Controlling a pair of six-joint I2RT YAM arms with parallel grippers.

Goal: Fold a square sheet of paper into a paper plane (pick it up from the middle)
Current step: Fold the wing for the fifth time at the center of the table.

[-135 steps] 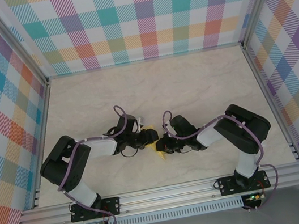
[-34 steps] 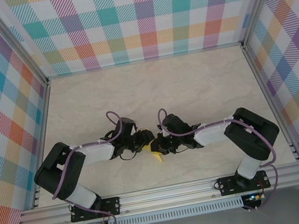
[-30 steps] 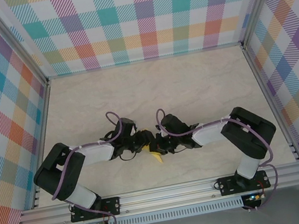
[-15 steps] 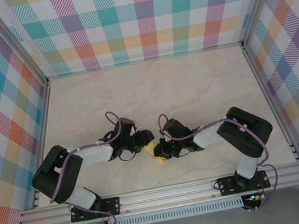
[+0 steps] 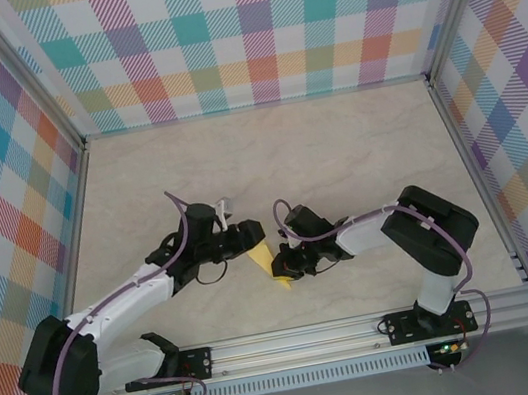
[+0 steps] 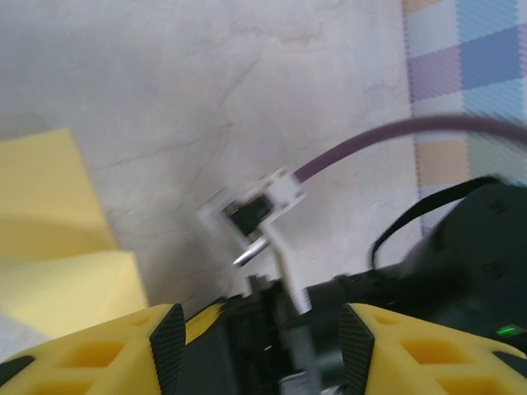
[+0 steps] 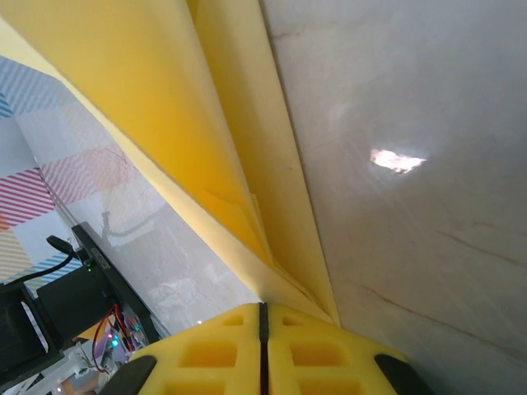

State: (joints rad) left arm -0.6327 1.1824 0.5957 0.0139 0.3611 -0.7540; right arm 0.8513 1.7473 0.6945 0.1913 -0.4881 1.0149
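Right wrist, right jaws pinching paper plane (image 7: 189, 123), left jaws parted

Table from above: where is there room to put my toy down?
The marbled beige tabletop is bare along the checked back wall and beside the right wall. It's crowded front-middle, where the left pincer and right pincer sit at the folded pale-yellow paper.

Entry: we note the paper plane (image 5: 262, 259), plain pale yellow, only partly folded and reading as a narrow layered strip. It sits toward the near edge of the bench, roughly midway between the left and right edges, slanting from far-left to near-right. In the right wrist view, its stacked layers and sharp lengthwise creases converge into the closed right gripper (image 7: 262, 317), which pinches one end.
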